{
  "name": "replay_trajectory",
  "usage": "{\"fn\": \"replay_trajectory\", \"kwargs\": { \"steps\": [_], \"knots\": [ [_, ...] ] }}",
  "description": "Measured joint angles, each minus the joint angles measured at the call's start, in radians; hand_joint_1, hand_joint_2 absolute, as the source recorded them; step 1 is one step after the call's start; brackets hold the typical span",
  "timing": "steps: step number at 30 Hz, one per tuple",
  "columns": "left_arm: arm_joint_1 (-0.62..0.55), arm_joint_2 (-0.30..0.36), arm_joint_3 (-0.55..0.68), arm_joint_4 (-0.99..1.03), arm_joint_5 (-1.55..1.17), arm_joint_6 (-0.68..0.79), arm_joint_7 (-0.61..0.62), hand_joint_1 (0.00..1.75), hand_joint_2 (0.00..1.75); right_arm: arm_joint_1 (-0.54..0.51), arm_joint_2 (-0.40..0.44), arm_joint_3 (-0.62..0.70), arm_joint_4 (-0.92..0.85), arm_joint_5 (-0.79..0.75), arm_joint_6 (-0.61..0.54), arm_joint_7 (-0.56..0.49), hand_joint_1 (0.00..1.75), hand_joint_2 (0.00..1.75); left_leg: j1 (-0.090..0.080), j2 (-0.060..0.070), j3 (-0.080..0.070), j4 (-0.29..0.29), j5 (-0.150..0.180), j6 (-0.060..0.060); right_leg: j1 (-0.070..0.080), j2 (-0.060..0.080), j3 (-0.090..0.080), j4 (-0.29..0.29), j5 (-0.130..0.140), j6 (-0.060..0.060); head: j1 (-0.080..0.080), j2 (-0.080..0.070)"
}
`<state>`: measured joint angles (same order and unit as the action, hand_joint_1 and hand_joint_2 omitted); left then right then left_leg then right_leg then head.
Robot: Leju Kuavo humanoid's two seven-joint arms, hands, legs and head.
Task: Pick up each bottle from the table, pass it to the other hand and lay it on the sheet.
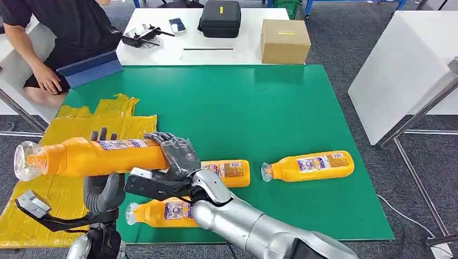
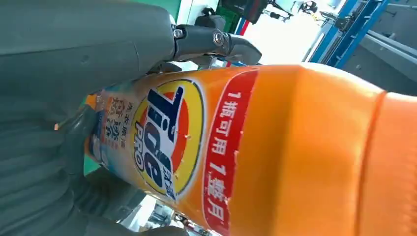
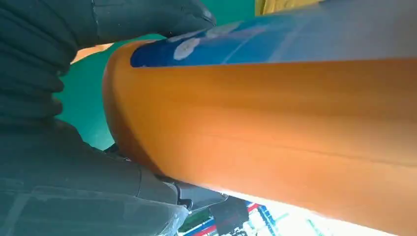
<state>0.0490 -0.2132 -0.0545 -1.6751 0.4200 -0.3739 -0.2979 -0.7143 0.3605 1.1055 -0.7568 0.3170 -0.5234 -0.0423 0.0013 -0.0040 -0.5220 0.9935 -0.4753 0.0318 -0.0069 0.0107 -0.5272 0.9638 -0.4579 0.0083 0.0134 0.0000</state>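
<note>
Both hands on one orange bottle (image 1: 92, 156): right hand (image 1: 175, 156) grips its base, left hand (image 1: 102, 183) is open around its middle, above the yellow sheet (image 1: 59, 189) at 9 o'clock on the worktop (image 1: 259, 108).

Cardboard box (image 1: 285, 41), black case (image 1: 220, 18) (white table (image 1: 162, 53)), seated person (image 1: 54, 32)

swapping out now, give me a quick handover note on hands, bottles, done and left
Both hands are at the raised bottle mid-handover: right hand gripping its base, left hand open under its middle.
Yellow sheet bears no bottle; none laid yet.
Three bottles lie on the green table: front bottle, middle bottle, right bottle.
Left: finish this pass, lay it down, repeat for three.
</note>
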Motion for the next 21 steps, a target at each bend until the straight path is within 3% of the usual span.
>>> {"fn": "replay_trajectory", "kwargs": {
  "steps": [8,16,20,21],
  "knots": [
    [-0.021,0.0,0.013,0.024,0.023,-0.005,0.009,0.0,1.75,-0.002,0.0,0.011,0.007,0.042,0.02,0.013,1.54,1.75,0.0,0.0,0.0,0.0,0.0,0.0,0.0,0.0,0.0,0.0,0.0,0.0,0.0,0.0],
    [-0.025,0.006,0.023,0.051,0.033,-0.014,0.011,0.0,1.75,-0.003,0.0,0.048,0.013,0.063,0.04,0.032,1.41,1.75,0.0,0.0,0.0,0.0,0.0,0.0,0.0,0.0,0.0,0.0,0.0,0.0,0.0,0.0],
    [-0.025,0.006,0.037,0.061,0.033,-0.019,0.01,0.0,1.75,-0.007,0.0,0.078,0.013,0.076,0.056,0.053,1.43,1.75,0.0,0.0,0.0,0.0,0.0,0.0,0.0,0.0,0.0,0.0,0.0,0.0,0.0,0.0],
    [-0.025,0.006,0.04,0.066,0.033,-0.023,0.01,0.28,1.75,-0.007,0.0,0.089,0.013,0.081,0.063,0.059,1.43,1.75,0.0,0.0,0.0,0.0,0.0,0.0,0.0,0.0,0.0,0.0,0.0,0.0,0.0,0.0]
  ]
}}
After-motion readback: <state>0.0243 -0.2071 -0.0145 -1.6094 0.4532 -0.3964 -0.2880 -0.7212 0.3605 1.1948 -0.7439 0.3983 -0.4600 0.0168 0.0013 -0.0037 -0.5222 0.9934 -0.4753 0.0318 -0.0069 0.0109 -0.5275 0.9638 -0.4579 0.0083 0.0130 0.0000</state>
